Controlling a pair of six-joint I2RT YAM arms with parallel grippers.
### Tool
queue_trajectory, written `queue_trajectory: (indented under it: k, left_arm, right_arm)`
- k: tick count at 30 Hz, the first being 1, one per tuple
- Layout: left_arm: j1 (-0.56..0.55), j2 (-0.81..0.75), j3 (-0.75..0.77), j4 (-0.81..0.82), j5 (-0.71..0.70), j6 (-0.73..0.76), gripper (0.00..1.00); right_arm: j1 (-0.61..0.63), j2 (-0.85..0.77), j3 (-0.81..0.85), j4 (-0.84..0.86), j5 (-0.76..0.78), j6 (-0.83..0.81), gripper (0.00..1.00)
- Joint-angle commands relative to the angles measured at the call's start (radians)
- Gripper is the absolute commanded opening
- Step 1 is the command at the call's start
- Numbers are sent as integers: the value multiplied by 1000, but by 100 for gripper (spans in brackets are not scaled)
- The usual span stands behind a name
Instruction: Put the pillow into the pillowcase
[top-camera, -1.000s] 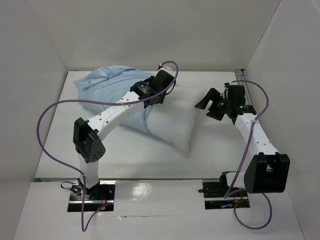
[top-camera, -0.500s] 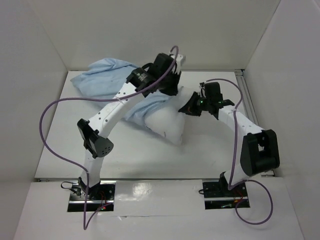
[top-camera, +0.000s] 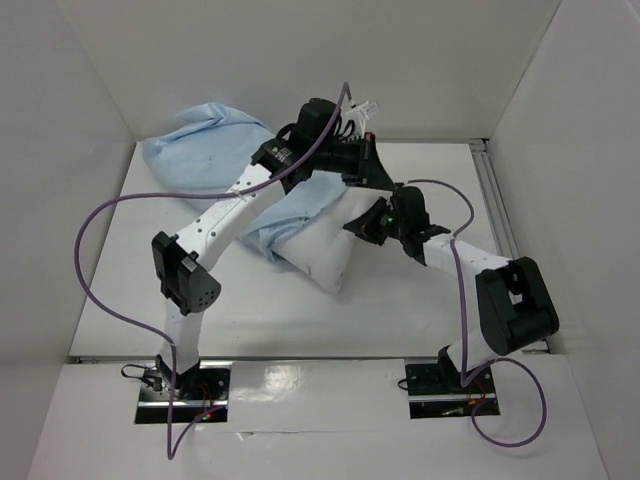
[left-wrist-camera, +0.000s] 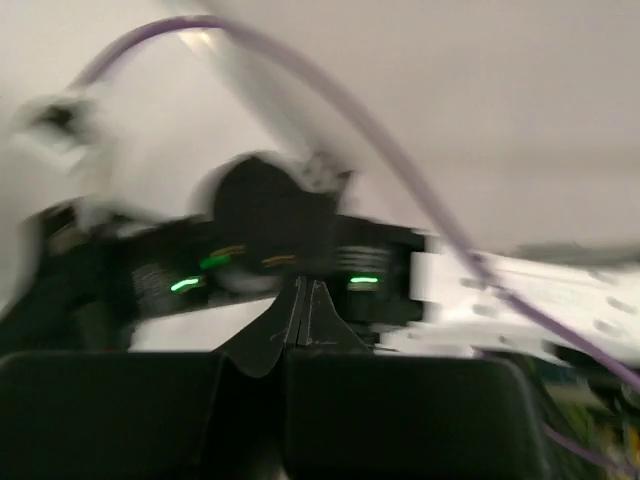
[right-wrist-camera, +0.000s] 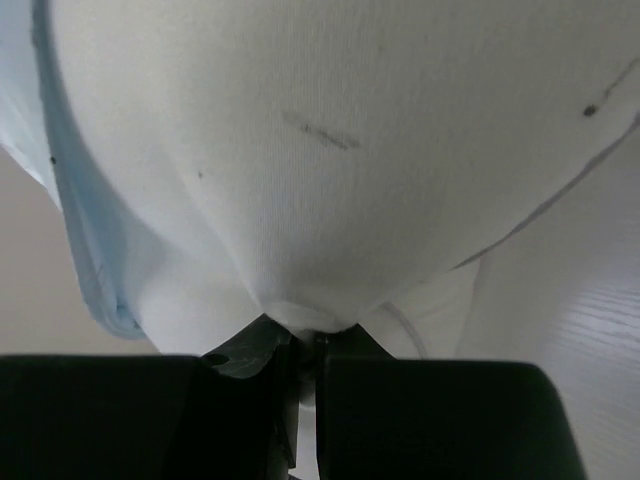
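Note:
The plump white pillow (top-camera: 322, 255) lies mid-table, its right end pinched in my right gripper (top-camera: 362, 226), which is shut on it. In the right wrist view the pillow (right-wrist-camera: 340, 150) bulges out from the closed right gripper (right-wrist-camera: 305, 335). The pale blue pillowcase (top-camera: 200, 155) is bunched at the back left, and a flap of it drapes over the pillow's left part (top-camera: 285, 218); its edge (right-wrist-camera: 70, 230) also shows at the right wrist view's left. My left gripper (top-camera: 378, 175) hangs raised above the pillow's far end. In the blurred left wrist view its fingertips (left-wrist-camera: 305, 285) meet on nothing.
White walls close in the table (top-camera: 420, 300) at the back and on both sides. A metal rail (top-camera: 495, 190) runs along the right edge. Purple cables loop off both arms. In the left wrist view the right arm's wrist (left-wrist-camera: 270, 240) with green lights is close ahead.
My right gripper swung left to the pillow and shut on its right end. The left gripper shut on nothing, rose and moved right. The pillow bunched up and slid left.

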Motion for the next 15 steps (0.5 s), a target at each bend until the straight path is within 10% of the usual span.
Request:
queue_trajectory:
  k: [1, 8, 15]
  left_arm:
    - [14, -144, -52, -236, -406, 179, 15]
    - [-60, -488, -645, -247, -1136, 161, 90]
    - [-51, -594, -964, -177, -1165, 17, 85]
  right_arm:
    - [-5, -47, 4, 82, 47, 19, 0]
    - [-23, -47, 36, 25, 15, -26, 0]
    - [-23, -27, 106, -49, 14, -90, 0]
